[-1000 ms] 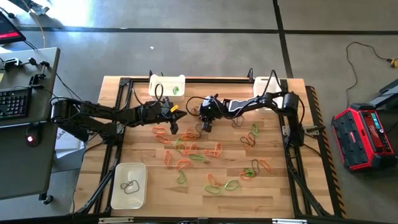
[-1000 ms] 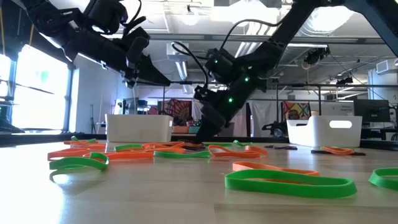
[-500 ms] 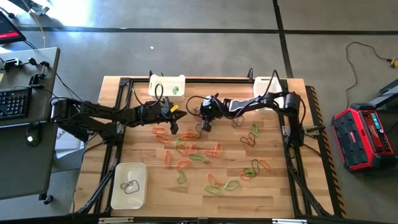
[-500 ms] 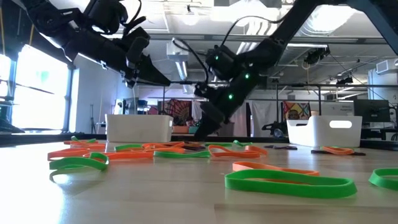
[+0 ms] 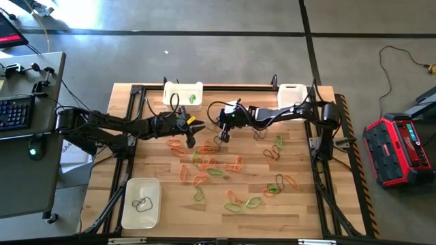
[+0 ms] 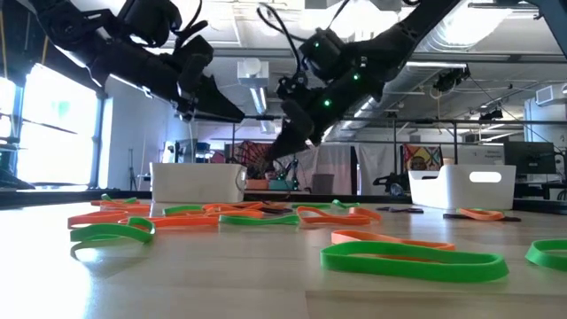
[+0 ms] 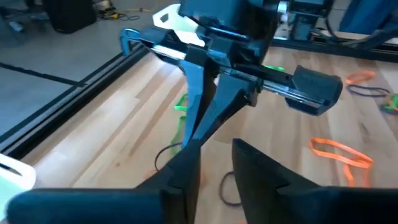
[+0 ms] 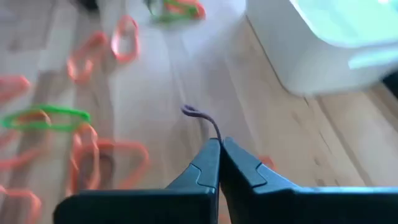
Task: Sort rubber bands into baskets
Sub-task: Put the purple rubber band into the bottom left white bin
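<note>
carrying a dark rubber band point(image 8: 205, 121), the right gripper point(image 5: 222, 135) hangs above the scatter with its fingers pinched together on the strand (it dangles thin from the tips in the right wrist view). you are mid-transfer, by my reading: the pick is done, the drop is not. the basket holding dark bands point(image 5: 141, 202) sits at about 7 o'clock from that gripper, well apart, near the table's front-left corner, so your next move is a short pass to the left gripper, not a long diagonal carry. the left gripper point(image 5: 191, 133) hovers just beside, at 9 o'clock, fingers slightly apart and empty, and stands close to that path. the pile of loose bands point(image 5: 208, 167) lies between. two other baskets point(image 5: 182, 93) point(image 5: 291, 92) sit along the far edge.
</note>
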### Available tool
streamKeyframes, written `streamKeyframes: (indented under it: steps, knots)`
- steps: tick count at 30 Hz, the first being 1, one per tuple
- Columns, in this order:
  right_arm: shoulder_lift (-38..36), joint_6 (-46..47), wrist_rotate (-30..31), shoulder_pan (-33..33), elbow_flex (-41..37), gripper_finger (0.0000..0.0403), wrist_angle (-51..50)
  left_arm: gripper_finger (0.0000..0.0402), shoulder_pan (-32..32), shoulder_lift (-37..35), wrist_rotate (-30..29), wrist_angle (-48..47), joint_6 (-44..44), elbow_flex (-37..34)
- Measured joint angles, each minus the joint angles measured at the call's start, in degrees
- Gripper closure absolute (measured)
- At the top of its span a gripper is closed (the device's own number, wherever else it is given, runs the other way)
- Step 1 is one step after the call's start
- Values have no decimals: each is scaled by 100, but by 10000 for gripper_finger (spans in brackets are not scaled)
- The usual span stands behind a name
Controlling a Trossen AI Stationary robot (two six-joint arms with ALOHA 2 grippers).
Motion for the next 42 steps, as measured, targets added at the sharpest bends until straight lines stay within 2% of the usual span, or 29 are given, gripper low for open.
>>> streamKeyframes:
  steps: [10,13,21,24,29,37,39,42]
  knots:
    - [0,161,0,324,0,402,285,255,-259,315,-154,-13,23,9]
    - [0,245,-2,416,0,403,380,250,-311,498,-413,-2,147,11]
    - [0,350,0,577,0,403,480,250,-442,608,-376,2,920,11]
    - [0,350,0,623,0,403,519,250,-442,608,-476,-4,944,11]
    - [0,350,0,710,0,403,620,277,-442,608,-371,-226,1093,11]
    - [0,364,6,717,0,402,678,366,-440,608,-196,-452,1095,28]
    - [0,361,100,722,0,396,644,390,-440,608,-180,-636,1094,130]
    - [0,348,504,757,0,368,501,397,-440,606,-208,-963,1100,337]
